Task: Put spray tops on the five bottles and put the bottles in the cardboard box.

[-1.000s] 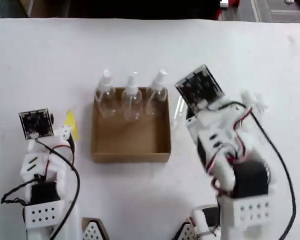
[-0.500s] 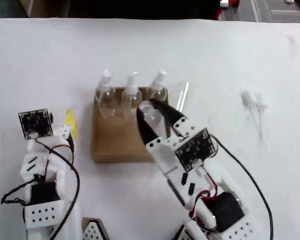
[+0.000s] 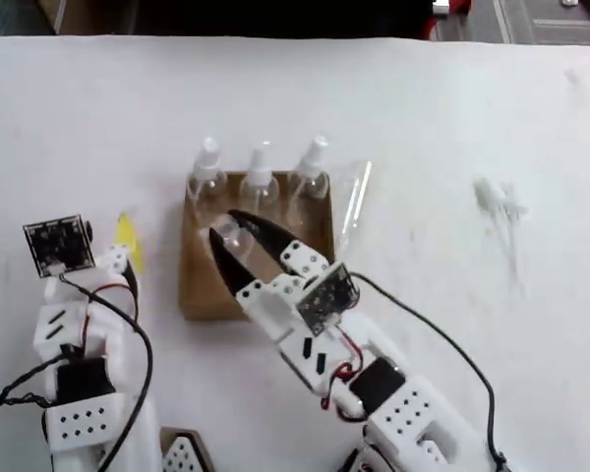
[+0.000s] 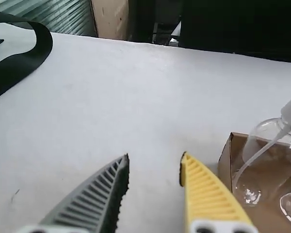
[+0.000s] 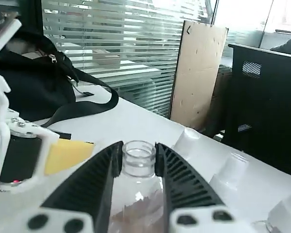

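The cardboard box [image 3: 192, 290] sits mid-table. Three clear bottles with white spray tops [image 3: 260, 192] stand along its far wall; their tops [image 5: 186, 140] rise behind my held bottle in the right wrist view. My right gripper [image 3: 228, 228] hangs over the box, its black fingers [image 5: 94, 182] shut on the neck of an uncapped clear bottle [image 5: 138, 162]. Another clear bottle [image 3: 354, 200] lies on the table just outside the box's right wall. A loose white spray top [image 3: 495, 195] lies far right. My left gripper [image 4: 153, 167] is open left of the box, low over the table.
The box corner [image 4: 226, 154] and one capped bottle [image 4: 269, 145] lie close to my yellow finger [image 4: 206, 194]. A black bag strap [image 4: 24, 53] lies at the table's far left. The left arm's body [image 5: 17, 155] sits beside the held bottle.
My right arm swung left from beside the box's right wall to over the box, carrying the uncapped bottle. The left arm shifted slightly left.
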Motion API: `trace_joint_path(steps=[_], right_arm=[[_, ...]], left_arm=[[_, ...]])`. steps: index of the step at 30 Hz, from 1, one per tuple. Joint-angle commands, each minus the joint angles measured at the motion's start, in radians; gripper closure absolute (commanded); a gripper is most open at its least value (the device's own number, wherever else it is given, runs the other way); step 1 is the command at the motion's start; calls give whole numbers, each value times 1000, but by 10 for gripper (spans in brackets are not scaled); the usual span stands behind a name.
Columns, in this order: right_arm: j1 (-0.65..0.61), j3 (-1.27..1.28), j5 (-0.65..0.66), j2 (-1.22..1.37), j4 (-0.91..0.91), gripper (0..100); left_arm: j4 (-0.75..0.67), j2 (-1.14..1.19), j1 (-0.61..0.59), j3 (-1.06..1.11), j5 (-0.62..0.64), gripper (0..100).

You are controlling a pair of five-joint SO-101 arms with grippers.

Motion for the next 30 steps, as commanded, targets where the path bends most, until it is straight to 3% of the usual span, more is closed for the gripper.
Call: trace_joint_path(steps=[1,8,16,30], right_arm=[[-8,-9,-9,186,-236,981],[-10,-35,-9,490,-481,981],[-33,-173,-9,771,-498,981],[-44,-180,-9,797,-498,981]], left_arm=[[-34,-18,-12,-5,2,835],[-31,-18,-12,-5,2,835],[-34,-18,-12,-5,2,835],[-32,-18,-12,-5,2,835]])
